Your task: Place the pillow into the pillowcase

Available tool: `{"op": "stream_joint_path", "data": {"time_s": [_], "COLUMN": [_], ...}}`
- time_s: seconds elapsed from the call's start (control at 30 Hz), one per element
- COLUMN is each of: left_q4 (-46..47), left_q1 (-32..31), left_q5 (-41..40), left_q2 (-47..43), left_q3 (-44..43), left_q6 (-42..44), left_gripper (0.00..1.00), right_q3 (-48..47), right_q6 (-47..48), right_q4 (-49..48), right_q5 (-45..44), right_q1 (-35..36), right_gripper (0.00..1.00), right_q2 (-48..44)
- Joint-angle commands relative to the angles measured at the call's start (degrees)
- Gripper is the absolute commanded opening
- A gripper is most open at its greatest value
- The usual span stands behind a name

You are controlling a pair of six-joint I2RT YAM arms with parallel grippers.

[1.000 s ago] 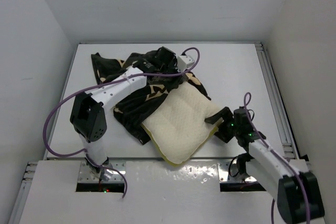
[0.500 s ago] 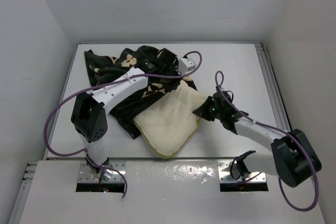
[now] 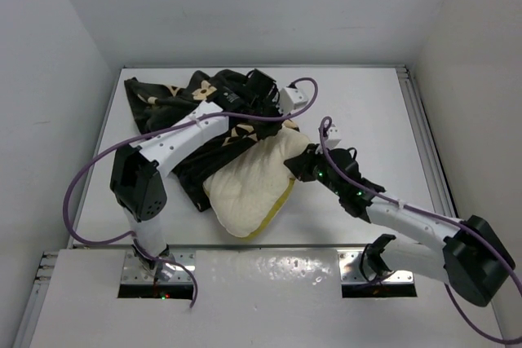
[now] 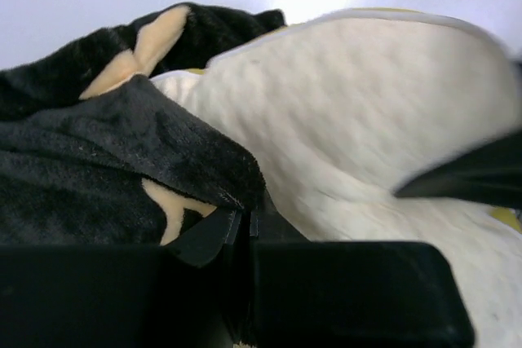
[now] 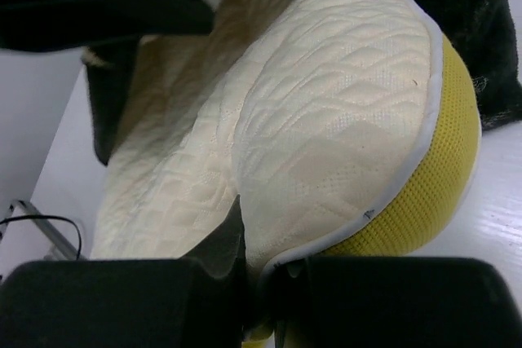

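Cream pillow (image 3: 249,189) long axis near-left to far-right | left jaws clamp pillowcase (image 3: 159,99) | right jaws clamp pillow edge

Bright, even light; the pillow (image 4: 367,103) blurs in left wrist view.

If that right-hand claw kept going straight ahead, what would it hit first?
The pillow: the right gripper is shut on its edge, and its cream body fills the way ahead. Past it probably comes the black pillowcase, though depth is unclear.
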State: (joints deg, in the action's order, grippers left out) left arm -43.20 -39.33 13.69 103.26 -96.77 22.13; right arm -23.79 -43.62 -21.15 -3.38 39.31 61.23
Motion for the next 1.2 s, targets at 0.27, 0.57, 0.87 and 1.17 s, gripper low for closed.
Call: {"op": "stream_joint_path", "data": {"time_s": [0.27, 0.57, 0.87, 1.17], "left_q4": [-5.8, 8.0, 6.6, -1.8], "left_q1": [-7.2, 2.5, 1.9, -3.5], "left_q5": [21.0, 2.1, 9.5, 9.6], "left_q2": [-7.5, -7.6, -5.1, -8.4], "left_q3": [-5.8, 0.5, -6.1, 3.5], "left_q6": [9.6, -0.5, 0.8, 11.8], "left_gripper": [0.00, 0.00, 0.00, 0.64], "right_q3": [-5.1, 2.8, 6.3, 2.7], "right_q6": [2.4, 13.6, 20.2, 1.8], "right_q4": [-19.1, -18.9, -18.2, -9.4], "right_q5": [2.7, 3.6, -3.1, 6.1], "right_q1": [-1.3, 8.6, 12.7, -7.7], "right_gripper": [0.00, 0.00, 0.00, 0.76], "right_q2": [8.0, -5.5, -7.4, 4.3]}}
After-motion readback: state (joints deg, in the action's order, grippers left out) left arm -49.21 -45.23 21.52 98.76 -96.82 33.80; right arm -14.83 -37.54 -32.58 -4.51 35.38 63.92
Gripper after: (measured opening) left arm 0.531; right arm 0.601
